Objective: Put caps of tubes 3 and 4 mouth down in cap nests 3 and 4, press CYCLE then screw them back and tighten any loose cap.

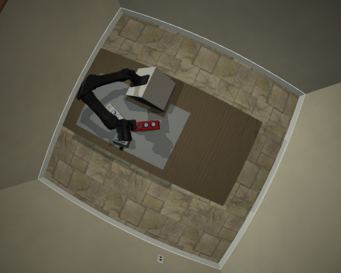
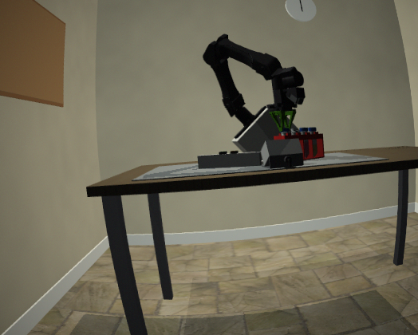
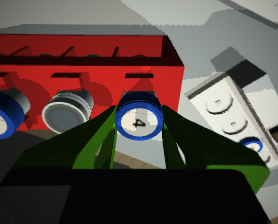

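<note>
Wrist view: we see our gripper (image 3: pixel 138 131) clamped on the cap of tube 4 (image 3: pixel 138 120), its two green fingers pressed against the cap's blue sides, the white dot with the number 4 facing the camera. Just beyond the fingertips lies the red decapping station (image 3: pixel 90 55). To the left of the held cap an uncapped tube mouth (image 3: pixel 66 111) shows grey, and further left another blue cap (image 3: pixel 9 116) is cut by the frame edge. To the right of the pincer sits the white cap tray (image 3: pixel 231 122), with a blue cap (image 3: pixel 250 145) lying in one of its nests; which nest, we cannot tell.

Top view: the black arm (image 1: pixel 97 107) reaches from its base across a grey mat (image 1: pixel 176 123) on the brown table (image 1: pixel 221 146). The gripper hangs over the near end of the red station, whose remaining caps show as small dots past it. A large grey box (image 1: pixel 156 86) stands behind the arm. Stone tiles surround the table.

Exterior view: the gripper points down onto the station's end, above a small dark desk (image 2: pixel 285 159) at the table edge. A low dark bar (image 2: pixel 229 160) lies to one side of it. Beige walls, a white baseboard, a brown board (image 2: pixel 29 52) and a round wall clock (image 2: pixel 301 9) frame the room.
</note>
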`<move>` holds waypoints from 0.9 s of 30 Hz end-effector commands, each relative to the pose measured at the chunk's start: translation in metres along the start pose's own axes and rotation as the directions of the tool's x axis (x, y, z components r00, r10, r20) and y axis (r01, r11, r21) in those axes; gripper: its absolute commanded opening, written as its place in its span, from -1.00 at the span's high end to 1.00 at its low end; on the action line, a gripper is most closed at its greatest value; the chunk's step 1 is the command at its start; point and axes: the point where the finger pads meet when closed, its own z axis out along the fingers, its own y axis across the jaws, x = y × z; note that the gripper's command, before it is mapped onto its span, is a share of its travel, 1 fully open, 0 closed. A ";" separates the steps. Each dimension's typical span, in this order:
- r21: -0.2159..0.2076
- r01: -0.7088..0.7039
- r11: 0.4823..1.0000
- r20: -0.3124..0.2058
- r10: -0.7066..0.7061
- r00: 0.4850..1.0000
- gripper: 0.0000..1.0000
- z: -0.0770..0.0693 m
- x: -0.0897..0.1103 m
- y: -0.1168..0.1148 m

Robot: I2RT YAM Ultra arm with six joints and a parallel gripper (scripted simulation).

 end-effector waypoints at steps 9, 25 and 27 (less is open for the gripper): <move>0.010 0.539 0.842 0.007 -0.539 0.842 1.00 -0.003 -0.002 -0.001; 0.012 0.955 0.297 -0.001 -0.955 0.297 1.00 -0.004 -0.002 -0.001; 0.011 0.980 0.200 -0.002 -0.980 0.200 1.00 -0.004 -0.002 -0.001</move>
